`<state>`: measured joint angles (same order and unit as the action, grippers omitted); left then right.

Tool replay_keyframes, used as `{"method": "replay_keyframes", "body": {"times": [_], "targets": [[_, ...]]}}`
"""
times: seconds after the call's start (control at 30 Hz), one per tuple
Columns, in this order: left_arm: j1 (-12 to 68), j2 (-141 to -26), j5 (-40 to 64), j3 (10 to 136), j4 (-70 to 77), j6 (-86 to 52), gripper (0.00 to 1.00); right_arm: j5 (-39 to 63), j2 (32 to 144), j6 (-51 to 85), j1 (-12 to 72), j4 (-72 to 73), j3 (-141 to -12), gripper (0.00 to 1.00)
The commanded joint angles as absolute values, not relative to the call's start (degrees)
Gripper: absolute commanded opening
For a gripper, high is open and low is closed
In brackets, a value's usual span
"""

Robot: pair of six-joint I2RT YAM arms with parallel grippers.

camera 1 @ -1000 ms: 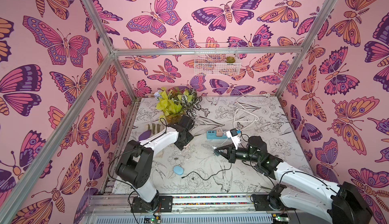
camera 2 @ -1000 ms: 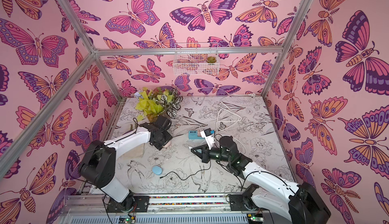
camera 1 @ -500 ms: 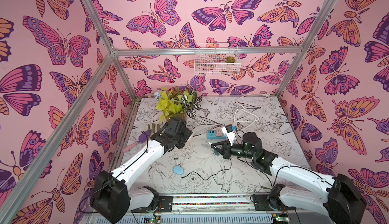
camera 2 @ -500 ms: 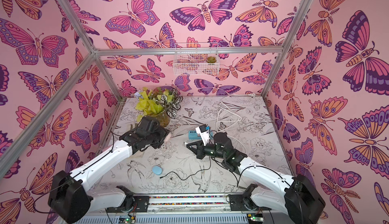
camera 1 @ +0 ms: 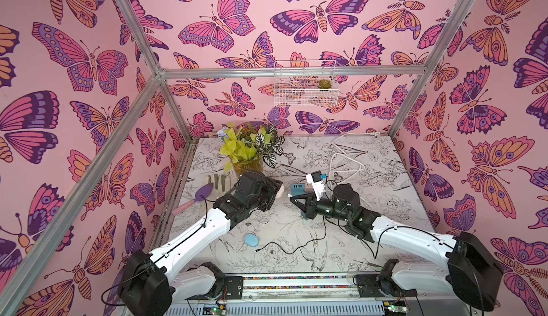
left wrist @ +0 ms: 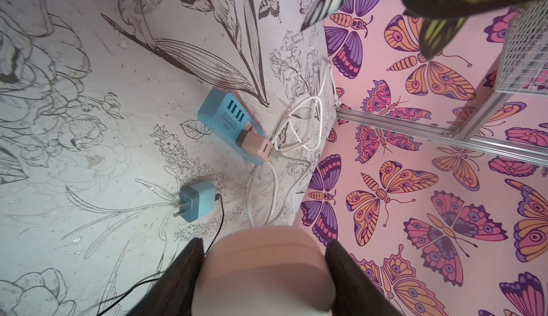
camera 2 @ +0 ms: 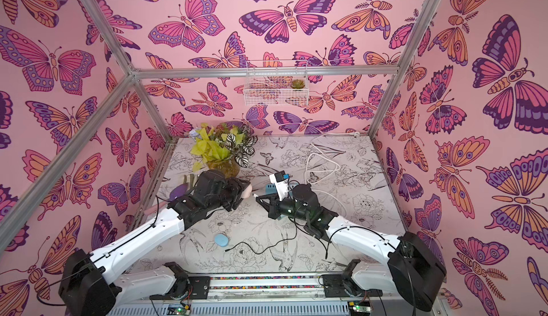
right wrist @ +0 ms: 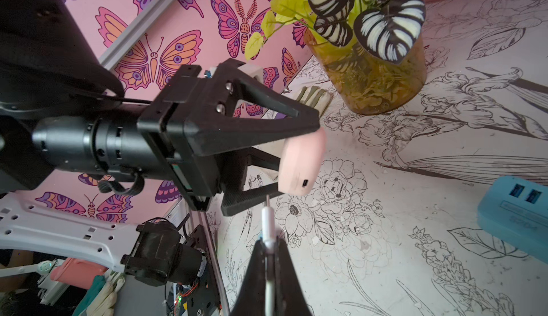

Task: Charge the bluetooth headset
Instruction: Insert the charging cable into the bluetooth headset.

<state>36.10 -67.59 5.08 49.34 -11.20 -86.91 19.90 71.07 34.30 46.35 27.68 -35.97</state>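
While the left gripper [left wrist: 264,243] clamps the pink headset case [right wrist: 298,166], the right gripper [right wrist: 268,244] pinches the white charging plug [right wrist: 267,222] just beside it.

Smooth, matte and rounded like a pebble, the case sits between half-spread black jaws above the middle of the table [camera 1: 394,187], on the near side of the amber plant pot [right wrist: 370,86] and left of the blue power strip [left wrist: 228,115]. Only the right wrist view shows the case's small oval port [right wrist: 304,183], with the plug's bare metal tip close by but not touching. The right jaws are closed tight on the plug's white sleeve. The left wrist view shows what the right wrist view does not: a beige adapter [left wrist: 258,147] seated in the strip with a white cable [left wrist: 296,127], and a blue two-pronged adapter [left wrist: 197,200] lying loose with a thin black cable [left wrist: 221,219]. Print on the strip is too blurred to read.
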Motion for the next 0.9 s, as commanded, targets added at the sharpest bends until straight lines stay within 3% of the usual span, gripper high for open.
{"method": "replay_keyframes", "body": {"times": [0.0, 0.87], "targets": [[36.88, -66.61, 4.30, 48.74, -8.34, -88.03, 0.40, 17.82, 71.53, 34.89, 46.70, 29.43, -37.09, 0.00], [38.18, -65.64, 4.90, 48.37, -6.38, -88.94, 0.38, 15.12, 73.33, 35.24, 46.63, 30.76, -37.27, 0.00]]}}
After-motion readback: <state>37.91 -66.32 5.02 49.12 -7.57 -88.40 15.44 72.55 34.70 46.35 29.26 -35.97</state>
